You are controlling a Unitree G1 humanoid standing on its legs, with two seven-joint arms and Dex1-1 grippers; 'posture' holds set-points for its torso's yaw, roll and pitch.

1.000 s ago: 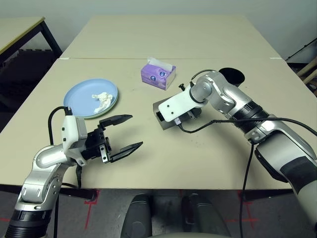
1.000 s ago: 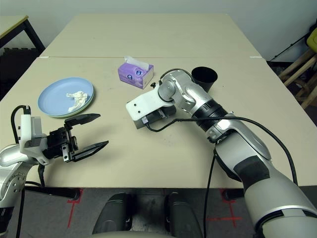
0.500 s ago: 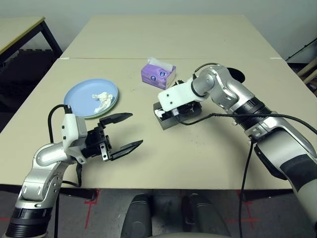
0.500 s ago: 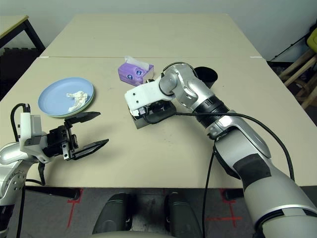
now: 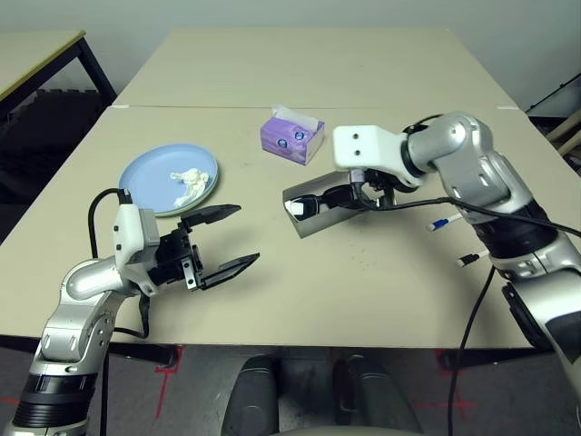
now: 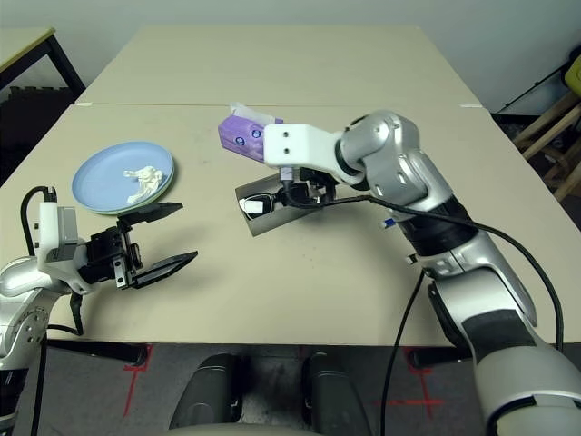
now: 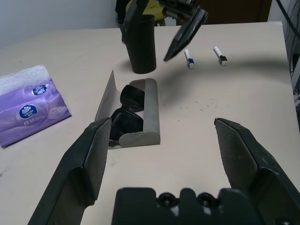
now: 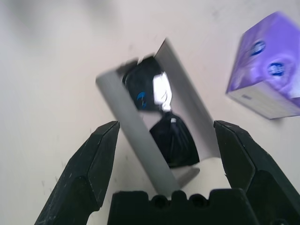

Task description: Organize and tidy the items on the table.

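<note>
Right wrist view: the right gripper point(image 8: 161, 136), fingers spread and empty, hangs over the open grey glasses case point(image 8: 154, 126), sunglasses point(image 8: 161, 115) inside, long axis eleven-to-five; this arm is nearer.

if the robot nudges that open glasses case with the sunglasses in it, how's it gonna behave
The glasses case looks like thin, stiff metal, so it would probably slide on the smooth table rather than flex. Its lid stands open, so a push there may swing it instead. The sunglasses lie loose inside and might shift.
</note>
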